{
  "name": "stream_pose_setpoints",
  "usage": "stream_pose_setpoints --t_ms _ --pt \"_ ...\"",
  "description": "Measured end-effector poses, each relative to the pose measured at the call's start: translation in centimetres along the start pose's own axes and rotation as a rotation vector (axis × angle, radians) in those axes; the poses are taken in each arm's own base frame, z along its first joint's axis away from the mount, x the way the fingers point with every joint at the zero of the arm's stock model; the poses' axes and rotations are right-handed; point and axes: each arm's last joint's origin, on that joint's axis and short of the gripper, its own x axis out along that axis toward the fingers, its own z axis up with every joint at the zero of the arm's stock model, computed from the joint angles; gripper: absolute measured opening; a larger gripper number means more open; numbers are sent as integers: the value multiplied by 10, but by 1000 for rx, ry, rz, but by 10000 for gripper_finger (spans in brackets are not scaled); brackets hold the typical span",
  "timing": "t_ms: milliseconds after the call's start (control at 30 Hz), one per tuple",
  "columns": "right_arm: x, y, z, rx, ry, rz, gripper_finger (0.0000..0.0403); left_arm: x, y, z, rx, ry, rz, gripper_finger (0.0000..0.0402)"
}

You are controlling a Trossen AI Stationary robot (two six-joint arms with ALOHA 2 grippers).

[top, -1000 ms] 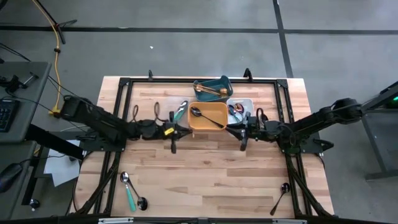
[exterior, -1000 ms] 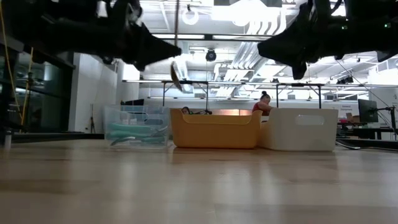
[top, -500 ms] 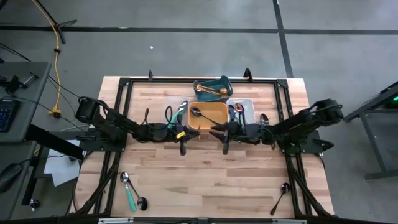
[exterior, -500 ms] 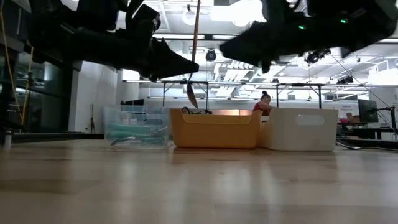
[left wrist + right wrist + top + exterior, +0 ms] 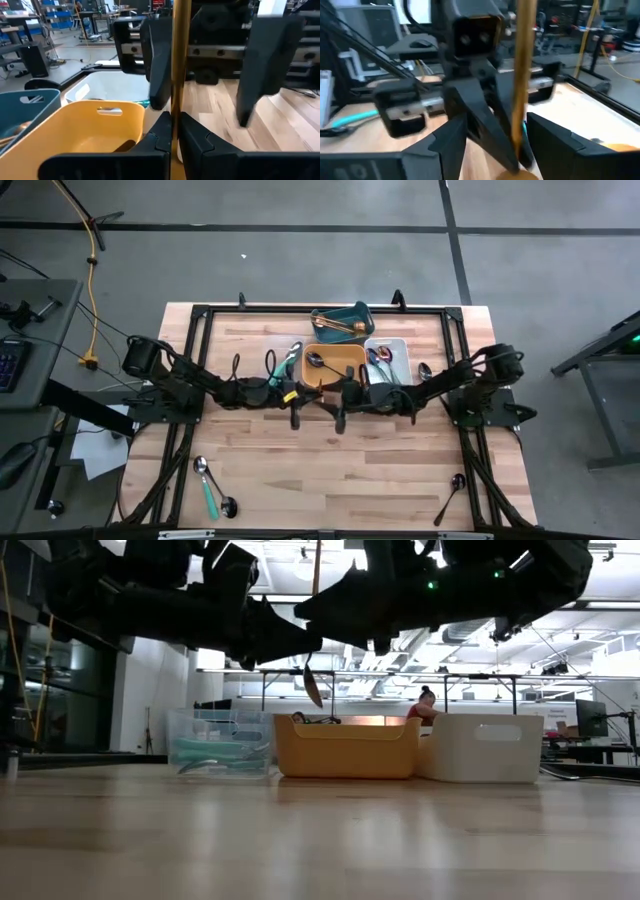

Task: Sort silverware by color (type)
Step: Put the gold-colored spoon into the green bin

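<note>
Gold spoon (image 5: 318, 385) upright between both arms, seen from above. Level view: hangs above yellow tray (image 5: 346, 747). Left gripper (image 5: 171, 131) pinching it shut; right gripper (image 5: 495, 135) open around it. Mid-handover, seemingly; next, closing right.

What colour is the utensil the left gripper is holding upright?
Shiny gold. The utensil shows best in the left wrist view, pinched in the left gripper.

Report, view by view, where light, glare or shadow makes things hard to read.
Low view: the bright ceiling lights behind turn the left claw into a black silhouette, the gold spoon hanging from it looks dark, and the table has a pale sheen. Left wrist view: the spoon's handle gleams, and the open right claw behind it is dark. High view: even light, soft shadows.
</note>
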Motion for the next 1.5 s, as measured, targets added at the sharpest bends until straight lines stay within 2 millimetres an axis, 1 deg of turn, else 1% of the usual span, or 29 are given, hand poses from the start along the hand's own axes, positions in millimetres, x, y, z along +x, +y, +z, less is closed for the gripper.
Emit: stream_pose_setpoints --t_ms 200,267,333,400,467,567,600,633,700,767,867,1000,1167,1233,1333,1400,1500 --pt "1 1 3 -18 -13 4 198 -1 -3 -1 3 13 -20 6" --pt "1 1 3 -16 -15 5 191 -1 -3 -1 4 14 -23 6" --pt "1 1 3 -13 -14 5 176 -1 -3 -2 4 16 -23 6" --pt "1 1 3 -11 -14 5 150 -1 -3 -2 5 19 -22 6" --pt "1 1 3 7 -15 5 115 -1 -3 -2 4 17 -22 6" --pt "1 1 3 10 -16 -2 38 -1 -3 -2 5 16 -25 7" --pt "1 1 3 9 -16 -3 23 -1 -3 -2 3 16 -30 12" --pt "1 1 3 10 -15 -4 18 -1 -3 -2 3 17 -34 19" --pt "1 0 3 14 -15 -16 26 -1 -3 -2 5 19 -32 38" --pt "1 0 2 9 1 -33 24 -2 -3 -3 8 23 -31 58" --pt "-3 -3 6 -12 41 -76 17 -9 -1 -3 25 24 -30 84" --pt "-19 -4 18 -30 58 -125 17 -28 4 5 15 -13 -29 107" --pt "-56 -7 25 -47 29 -222 17 -64 15 16 -14 -94 -12 113" --pt "-72 -12 22 -35 8 -262 17 -79 19 18 -31 -136 -4 114" --pt "-92 -21 18 1 -50 -260 17 -95 24 20 -49 -196 -3 114" --pt "-102 -25 16 18 -86 -255 17 -102 26 20 -52 -213 -3 114" --pt "-107 -27 13 35 -110 -254 17 -105 27 20 -54 -222 -3 115"
